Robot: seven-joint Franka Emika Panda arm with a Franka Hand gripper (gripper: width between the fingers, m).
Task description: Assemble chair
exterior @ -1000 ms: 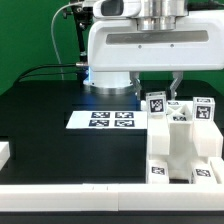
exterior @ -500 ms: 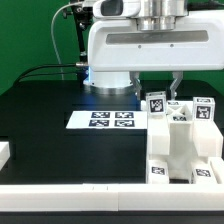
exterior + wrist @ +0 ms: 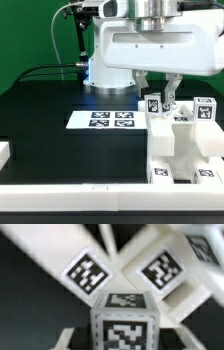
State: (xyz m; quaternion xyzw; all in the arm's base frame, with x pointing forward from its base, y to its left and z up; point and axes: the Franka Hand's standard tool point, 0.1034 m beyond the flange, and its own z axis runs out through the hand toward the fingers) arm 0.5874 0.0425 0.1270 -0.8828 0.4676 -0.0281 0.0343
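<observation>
The partly built white chair (image 3: 186,150) stands at the exterior view's right, with tagged pieces rising from its top. My gripper (image 3: 156,98) hangs straight down over it, shut on an upright tagged post (image 3: 155,105) at the chair's left rear corner. In the wrist view that post (image 3: 125,314) sits between my gripper (image 3: 125,340) fingers, which press against its two sides. Behind it, blurred chair panels (image 3: 88,272) show two more tags. Another tagged post (image 3: 204,108) stands at the chair's right.
The marker board (image 3: 110,119) lies flat on the black table to the left of the chair. A white block (image 3: 5,152) sits at the left edge. A white rim (image 3: 80,196) runs along the front. The arm's base (image 3: 105,70) stands behind.
The hand has turned over the post. The post has turned with the hand, and the chair has shifted slightly.
</observation>
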